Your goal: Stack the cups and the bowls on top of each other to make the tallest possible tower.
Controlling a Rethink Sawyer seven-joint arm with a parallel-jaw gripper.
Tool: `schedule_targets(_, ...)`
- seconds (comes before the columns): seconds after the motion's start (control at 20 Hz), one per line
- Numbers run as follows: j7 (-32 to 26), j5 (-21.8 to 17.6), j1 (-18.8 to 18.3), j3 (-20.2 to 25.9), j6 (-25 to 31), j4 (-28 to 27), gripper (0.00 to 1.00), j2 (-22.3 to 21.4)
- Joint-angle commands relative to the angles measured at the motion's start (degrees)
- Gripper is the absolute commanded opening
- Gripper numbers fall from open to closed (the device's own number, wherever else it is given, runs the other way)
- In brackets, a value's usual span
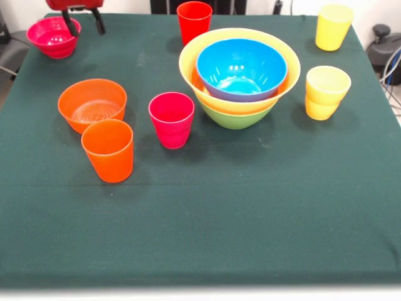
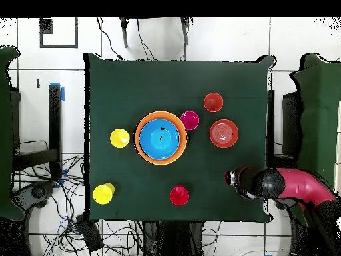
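Note:
The tower [image 1: 235,116] stands right of centre: a green bowl as base, the very large yellow bowl [image 1: 188,63] in it, and a blue bowl [image 1: 241,66] on top. It also shows in the overhead view [image 2: 160,138]. An orange bowl [image 1: 92,103], an orange cup [image 1: 108,150] and a magenta cup [image 1: 171,119] stand left of it. A red cup [image 1: 193,21] stands behind it. Two yellow cups [image 1: 333,26] [image 1: 326,92] stand at the right. My gripper [image 1: 86,26] is open at the far left corner, just above the magenta bowl [image 1: 53,36], with one finger over its rim.
In the overhead view the red arm [image 2: 293,185] reaches in over the table's right edge and covers most of the magenta bowl. The table's green cloth [image 1: 250,213] runs to the near edge. Cables lie on the floor round the table.

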Motion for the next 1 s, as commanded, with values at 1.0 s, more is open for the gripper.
schedule_targets(1.0, -0.84, -10.69, 12.25, -12.84, 11.28, -6.56, 1.00, -11.99)
